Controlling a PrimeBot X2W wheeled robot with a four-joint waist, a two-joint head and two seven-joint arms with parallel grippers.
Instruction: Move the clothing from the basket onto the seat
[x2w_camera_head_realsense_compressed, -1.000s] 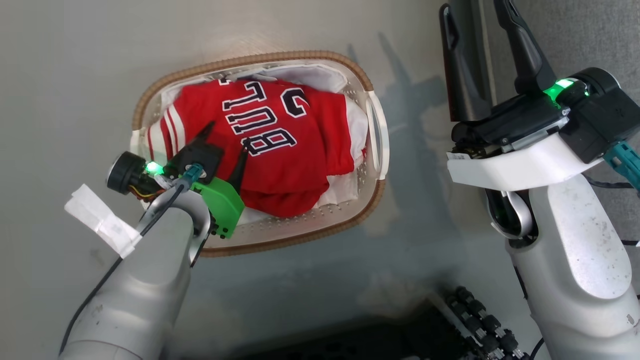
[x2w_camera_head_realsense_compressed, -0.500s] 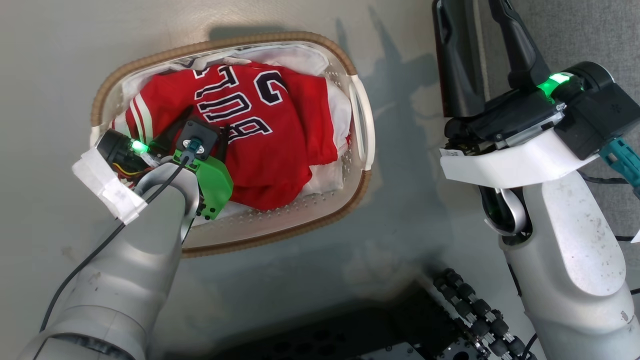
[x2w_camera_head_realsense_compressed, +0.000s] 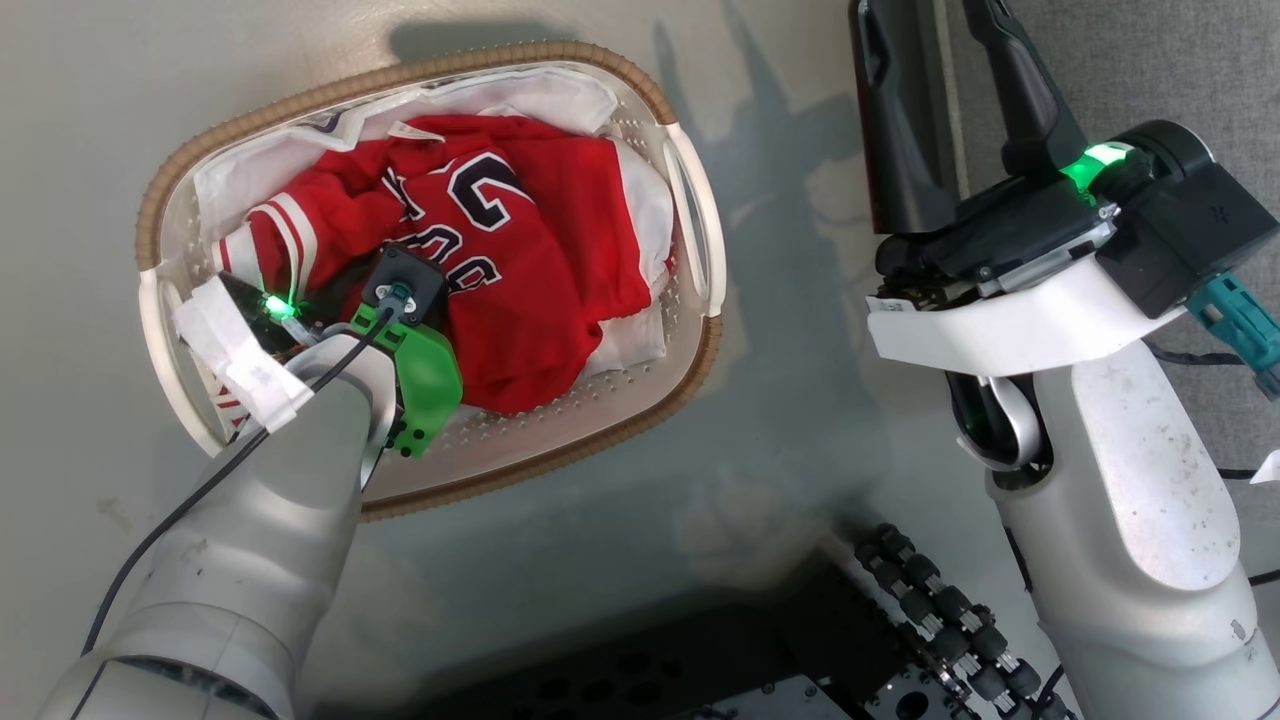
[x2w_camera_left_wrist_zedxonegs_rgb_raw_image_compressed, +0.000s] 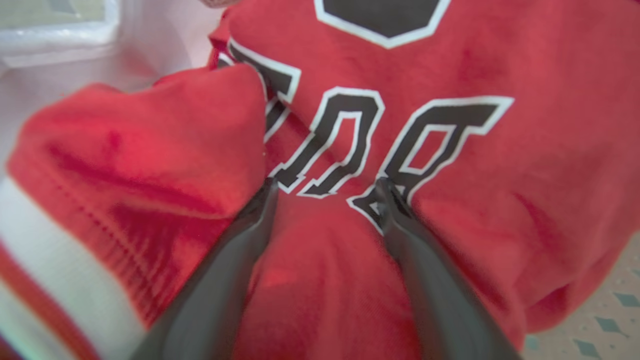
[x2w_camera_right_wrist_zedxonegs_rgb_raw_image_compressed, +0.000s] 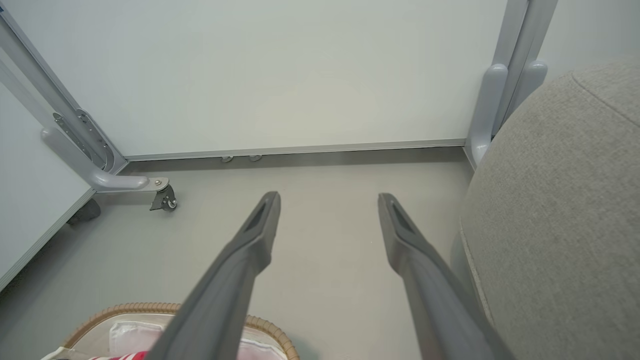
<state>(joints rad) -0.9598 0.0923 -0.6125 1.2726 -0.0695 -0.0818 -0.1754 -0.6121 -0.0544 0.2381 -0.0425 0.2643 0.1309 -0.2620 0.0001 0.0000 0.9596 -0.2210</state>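
The left claw (x2w_camera_left_wrist_zedxonegs_rgb_raw_image_compressed: 326, 187) spreads wide, both dark fingertips (x2w_camera_left_wrist_zedxonegs_rgb_raw_image_compressed: 265, 200) pressed into the red jersey with dark white-edged lettering (x2w_camera_head_realsense_compressed: 545, 270), gripping nothing. The jersey lies bunched in the oval white perforated plastic basket with brown woven rim (x2w_camera_head_realsense_compressed: 703, 235). The right claw (x2w_camera_right_wrist_zedxonegs_rgb_raw_image_compressed: 328, 200) hangs wide open, empty, beside the large grey woven-fabric seat (x2w_camera_right_wrist_zedxonegs_rgb_raw_image_compressed: 560, 225).

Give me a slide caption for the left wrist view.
Open left gripper planted on the red lettered jersey in the basket.
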